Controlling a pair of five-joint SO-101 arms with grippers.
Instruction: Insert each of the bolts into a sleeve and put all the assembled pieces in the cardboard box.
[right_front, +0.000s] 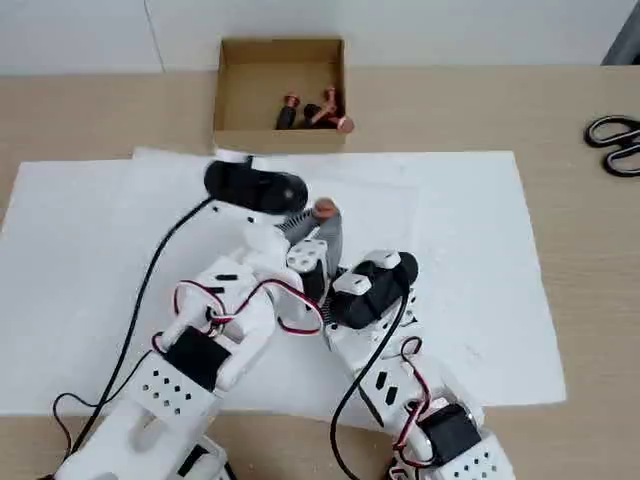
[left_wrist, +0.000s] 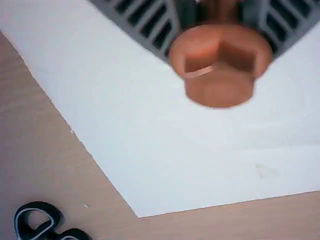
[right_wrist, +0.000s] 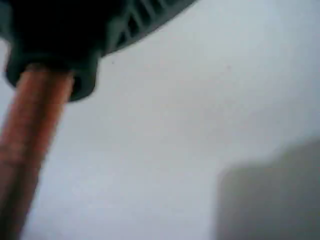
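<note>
A copper bolt (right_front: 324, 208) stands over the white paper at mid-table, where both arms meet. In the left wrist view its hex head (left_wrist: 220, 65) faces the camera, and my left gripper (left_wrist: 220, 12) is shut on the bolt, with grey ribbed fingers (left_wrist: 140, 17) on either side. In the right wrist view the threaded copper shaft (right_wrist: 30, 150) sticks out of a black sleeve (right_wrist: 50, 50), and my right gripper (right_wrist: 65, 25) is shut on that sleeve. The cardboard box (right_front: 232, 100) at the back holds several assembled pieces (right_front: 315, 112).
White paper (right_front: 480, 250) covers the table's middle. Black-handled scissors (right_front: 615, 143) lie on bare wood at the far right, also seen as scissors (left_wrist: 42, 225) from the left wrist. Both arm bodies and their cables crowd the front centre.
</note>
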